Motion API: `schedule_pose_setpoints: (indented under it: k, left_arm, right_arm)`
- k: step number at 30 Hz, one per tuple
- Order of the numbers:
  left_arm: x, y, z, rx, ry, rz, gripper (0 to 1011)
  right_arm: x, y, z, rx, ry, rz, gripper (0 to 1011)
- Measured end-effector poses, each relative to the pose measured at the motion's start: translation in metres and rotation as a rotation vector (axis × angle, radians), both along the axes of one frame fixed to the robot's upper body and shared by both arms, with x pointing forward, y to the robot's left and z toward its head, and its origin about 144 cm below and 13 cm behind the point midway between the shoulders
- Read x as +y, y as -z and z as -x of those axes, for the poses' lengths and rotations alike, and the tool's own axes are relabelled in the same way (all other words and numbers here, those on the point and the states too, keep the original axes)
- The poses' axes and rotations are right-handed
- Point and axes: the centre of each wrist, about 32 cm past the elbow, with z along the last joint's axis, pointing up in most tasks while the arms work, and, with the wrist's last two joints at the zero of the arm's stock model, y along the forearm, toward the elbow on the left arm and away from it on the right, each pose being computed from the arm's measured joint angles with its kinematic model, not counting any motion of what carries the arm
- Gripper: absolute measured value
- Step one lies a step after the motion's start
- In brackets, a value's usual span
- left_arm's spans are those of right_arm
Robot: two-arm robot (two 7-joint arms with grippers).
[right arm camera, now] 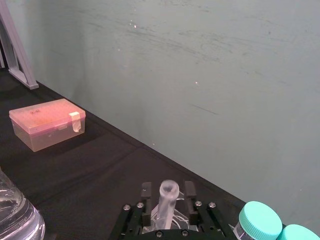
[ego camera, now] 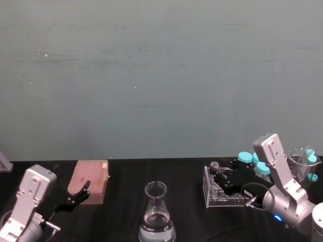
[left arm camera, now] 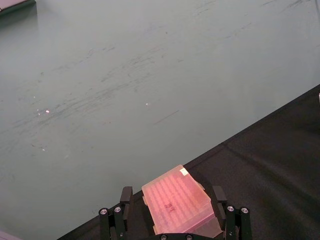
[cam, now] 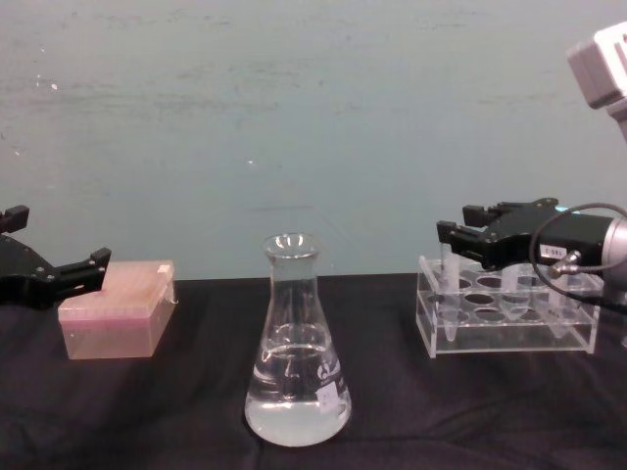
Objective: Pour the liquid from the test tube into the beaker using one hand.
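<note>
Reaching in over the clear acrylic tube rack [cam: 505,311] at the right of the table, my right hand, the black two-finger gripper [cam: 454,236] on the silver-and-white arm, sits level with the top of the small slim clear plastic test tube [right arm camera: 168,200]. From the right wrist camera I see the tube's flared open rim standing upright between the two fingers [right arm camera: 145,190], with a narrow gap on each side, so the hand is partly open and brackets the tube; I cannot tell whether either finger touches it. From the chest camera the tube stands in the rack's near-left corner, its lower part down in the rack. I cannot make out the liquid inside it.

I see the tall clear glass conical flask [cam: 297,348] with a small white label well apart from the hand, toward the middle of the black table [cam: 176,421], already holding clear liquid in its wide base.

Teal-capped tubes [ego camera: 245,157] stand in the rack.

My left gripper [cam: 59,272] is open and holds nothing, near the translucent pink lidded box [cam: 117,310] at the left.
</note>
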Motion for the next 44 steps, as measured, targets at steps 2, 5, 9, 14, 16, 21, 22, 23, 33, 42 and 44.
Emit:
schedule_pose_setpoints:
  k: [2, 5, 9, 14, 16, 21, 22, 23, 33, 42, 44]
  left_arm:
    - [0.0000, 0.0000, 0.0000, 0.000, 0.000, 0.000, 1000]
    - [0.0000, 0.0000, 0.0000, 0.000, 0.000, 0.000, 1000]
    - [0.0000, 0.0000, 0.0000, 0.000, 0.000, 0.000, 1000]
    - [0.0000, 0.0000, 0.0000, 0.000, 0.000, 0.000, 1000]
    - [0.0000, 0.0000, 0.0000, 0.000, 0.000, 0.000, 1000]
    - [0.0000, 0.0000, 0.0000, 0.000, 0.000, 0.000, 1000]
    - [0.0000, 0.0000, 0.0000, 0.000, 0.000, 0.000, 1000]
    - [0.0000, 0.0000, 0.0000, 0.000, 0.000, 0.000, 1000]
    - [0.0000, 0.0000, 0.0000, 0.000, 0.000, 0.000, 1000]
    - [0.0000, 0.0000, 0.0000, 0.000, 0.000, 0.000, 1000]
    - [0.0000, 0.0000, 0.0000, 0.000, 0.000, 0.000, 1000]
  right_arm:
    - [0.0000, 0.0000, 0.0000, 0.000, 0.000, 0.000, 430]
    - [0.0000, 0.0000, 0.0001, -0.001, 0.000, 0.000, 531]
    - [0.0000, 0.0000, 0.0002, -0.001, 0.000, -0.001, 673]
    - [0.0000, 0.0000, 0.0002, -0.001, 0.000, -0.001, 807]
    - [0.0000, 0.0000, 0.0002, -0.001, 0.000, -0.001, 877]
    - [0.0000, 0.0000, 0.0002, -0.001, -0.001, -0.001, 980]
    - [0.0001, 0.0000, 0.0002, -0.001, -0.001, -0.001, 998]
    - [0.0001, 0.0001, 0.0002, -0.001, -0.001, -0.001, 1003]
    - [0.0001, 0.0000, 0.0002, -0.001, -0.001, -0.001, 1003]
    - [0.0001, 0.0000, 0.0002, -0.001, -0.001, -0.001, 1003]
    - [0.0001, 0.0000, 0.0002, -0.001, -0.001, -0.001, 1003]
